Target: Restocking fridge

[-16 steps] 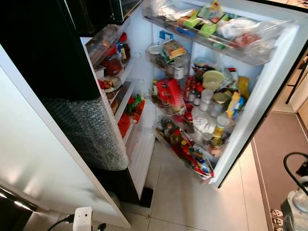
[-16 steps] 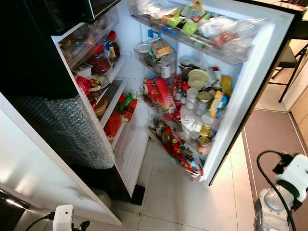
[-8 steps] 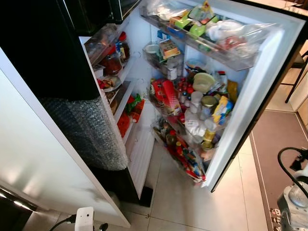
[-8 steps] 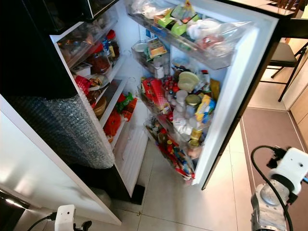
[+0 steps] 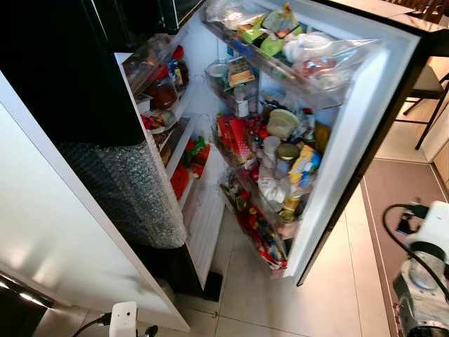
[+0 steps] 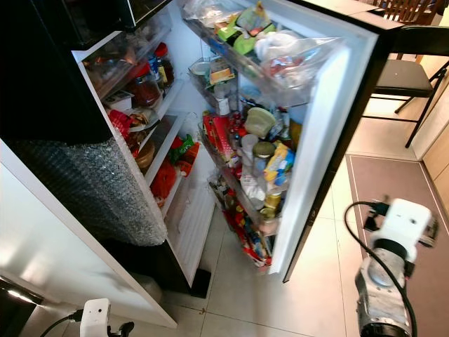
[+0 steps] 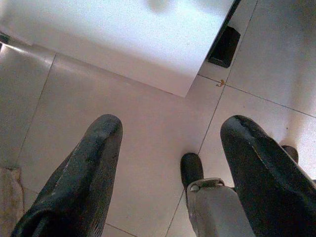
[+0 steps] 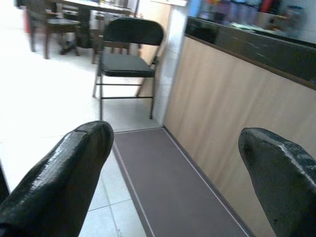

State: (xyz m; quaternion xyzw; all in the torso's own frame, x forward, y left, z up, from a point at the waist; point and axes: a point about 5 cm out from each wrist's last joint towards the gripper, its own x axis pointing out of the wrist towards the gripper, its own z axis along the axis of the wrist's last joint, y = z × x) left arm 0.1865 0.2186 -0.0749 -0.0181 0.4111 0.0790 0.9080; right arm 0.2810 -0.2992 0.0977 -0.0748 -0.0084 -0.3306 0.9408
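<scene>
A fridge [image 5: 203, 210] stands open, seen from above, and it serves as the landmark here. Its door [image 6: 330, 140] swings out to the robot's right of the cabinet and is partly open. The door's racks are crowded: a clear top bin [image 5: 295, 49] holds green packets and wrapped food, and below it sit jars, bottles, a red carton [image 5: 235, 137] and a yellow packet [image 5: 303, 160]. Inside the fridge, the shelves hold a red-lidded jar [image 5: 163, 90], plates of food and red and green packs [image 5: 193, 158] lower down. The side of the fridge nearest the robot is covered in bubble wrap [image 5: 130, 189], with a white panel [image 5: 49, 239] in front of it.

The floor [image 5: 280, 295] below the fridge is pale tile. A brown mat [image 5: 403, 189] lies on the far side of the door, and beyond it stands a black folding chair [image 6: 403, 74].

The right gripper [image 8: 182, 182] hangs low, well to the right of the door, its two black fingers [image 8: 59, 173] spread wide and holding nothing; its wrist view looks toward the chair, the mat and a wooden counter front [image 8: 232, 113]. The left gripper [image 7: 168, 177] hangs low in front of the fridge, pointing at the tile, its fingers [image 7: 79, 182] also spread wide and empty.
</scene>
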